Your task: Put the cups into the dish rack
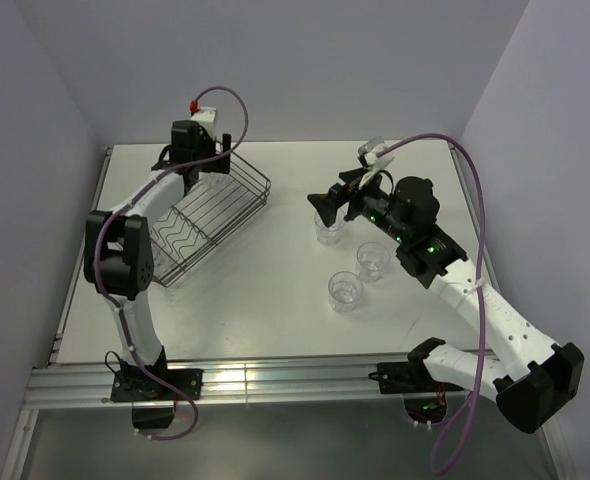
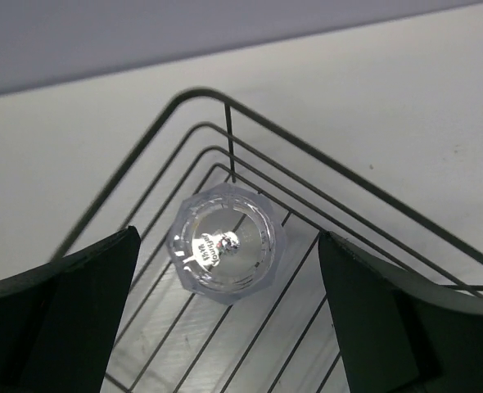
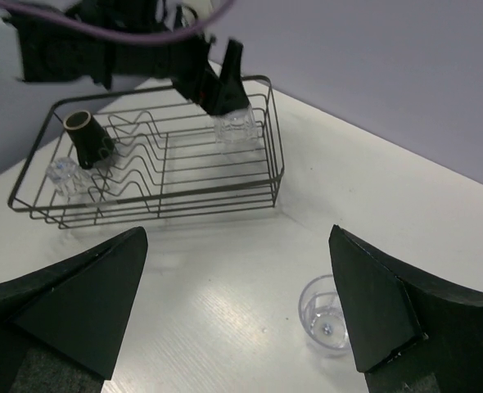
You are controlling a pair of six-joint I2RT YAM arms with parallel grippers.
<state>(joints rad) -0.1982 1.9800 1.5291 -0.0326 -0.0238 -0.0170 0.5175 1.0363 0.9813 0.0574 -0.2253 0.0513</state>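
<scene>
Halfway: three cups (image 3: pixel 235 127) sit in the black wire dish rack (image 3: pixel 168 201), one between your left gripper's (image 2: pixel 227 239) parted jaws. Three clear ribbed glass tumblers (image 1: pixel 345 290) remain, one below your right gripper's (image 3: pixel 237 237) parted jaws.

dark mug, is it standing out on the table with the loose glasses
No, the dark mug sits inside the dish rack near one end, beside a clear glass.

Between the matt black plastic fingers (image 2: pixel 69 311) of your left pincer (image 2: pixel 227 241) sits a clear, glossy ribbed glass tumbler (image 2: pixel 225 270), inside the thin black wire rack (image 3: pixel 168 199). Beyond your right pincer (image 3: pixel 239 235) the brown mug (image 3: pixel 86 135) looks matt; the white worktop (image 3: pixel 225 295) is smooth.
</scene>
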